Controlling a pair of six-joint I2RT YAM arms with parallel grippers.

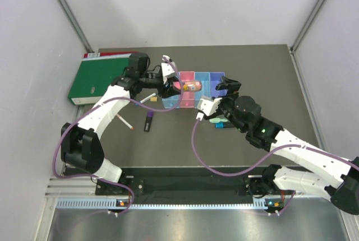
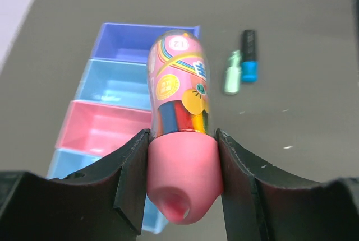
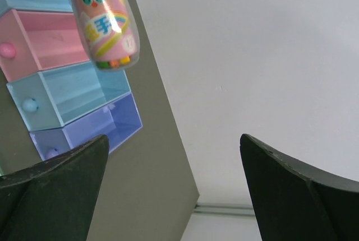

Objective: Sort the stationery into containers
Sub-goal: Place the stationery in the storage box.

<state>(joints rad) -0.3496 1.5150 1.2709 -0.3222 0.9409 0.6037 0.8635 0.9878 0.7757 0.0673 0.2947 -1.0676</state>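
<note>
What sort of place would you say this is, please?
Probably a robotics lab test cell: white walls enclose a dark table, with two robot arms at its near edge and sorting bins laid out.

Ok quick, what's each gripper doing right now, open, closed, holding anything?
Left gripper: closed on the pink-capped tube.
Right gripper: open, holding nothing.

Dark grey tabletop (image 1: 168,151) between plain white walls (image 1: 196,5), aluminium corner posts (image 1: 68,11)
</note>
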